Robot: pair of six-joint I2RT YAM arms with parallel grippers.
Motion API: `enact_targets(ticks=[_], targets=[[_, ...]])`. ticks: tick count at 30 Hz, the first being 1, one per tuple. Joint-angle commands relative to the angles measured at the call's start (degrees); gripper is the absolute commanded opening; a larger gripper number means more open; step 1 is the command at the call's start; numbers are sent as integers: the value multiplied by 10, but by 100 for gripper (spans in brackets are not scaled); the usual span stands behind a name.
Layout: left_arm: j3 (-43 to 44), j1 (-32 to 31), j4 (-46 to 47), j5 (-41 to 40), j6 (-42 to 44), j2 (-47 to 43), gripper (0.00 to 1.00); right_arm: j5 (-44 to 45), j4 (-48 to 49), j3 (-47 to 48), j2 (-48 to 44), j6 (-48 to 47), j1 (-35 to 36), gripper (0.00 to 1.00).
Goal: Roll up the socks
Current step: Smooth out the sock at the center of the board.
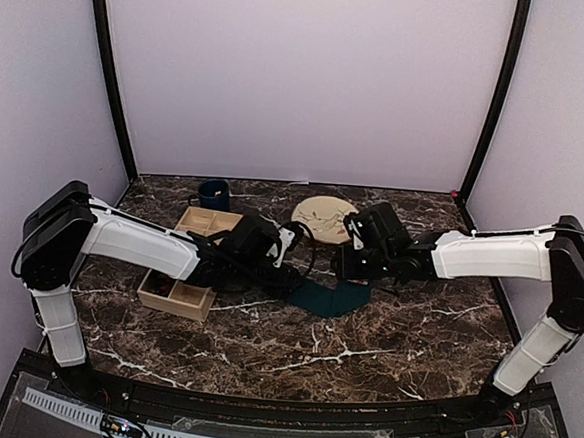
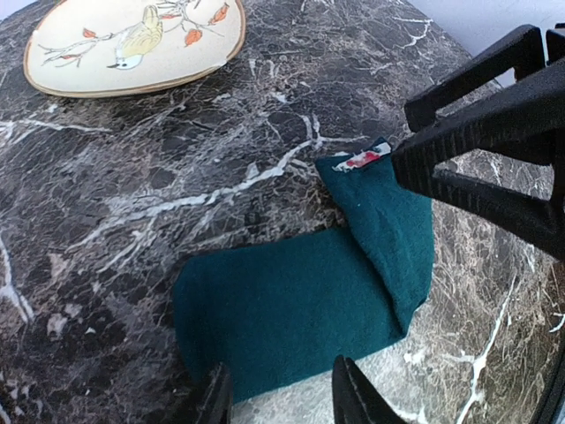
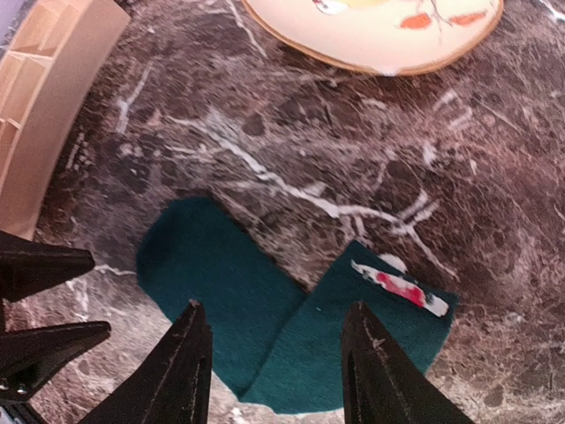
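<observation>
Right hand [image 3: 278,371] is part-open and empty, straddling the bend of the teal sock [image 3: 265,327]. Left hand [image 2: 281,393], same deal, hovers at the toe leg's edge. The sock lies flat in an L on the worktop [image 3: 309,132], right between both arms.

A dark brown marble bench [image 1: 363,354] veined in white carries everything. Near its middle a dark teal-green fabric sock [image 2: 291,309] lies flat, bent into an L, with a small white-and-red label at one end. Behind it sits a round cream plate painted with a bird and leaves [image 1: 322,218]. Left of the plate stands a dark blue mug [image 1: 214,194], and just beside it lies a pale wooden divided tray [image 1: 208,221]. A second wooden tray [image 1: 174,296] lies nearer, possibly holding something dark.
</observation>
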Motion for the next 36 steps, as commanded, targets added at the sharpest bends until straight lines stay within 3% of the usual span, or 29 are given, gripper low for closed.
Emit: enact_targets(ticks=[1,13,22,36], targets=[[62,-11,-43,5,5,47,41,28,-21,-31,-24,-6,-12,46],[164,-16,-133,-23,-4,143,25,15,-28,-41,-23,-22,-41,46],[169,-16,-159,-22,-13,169,23,-13,-30,-5,45,-52,-69,57],[185,-16,-185,-20,-1,189,23,-75,-37,3,81,-82,-103,60]])
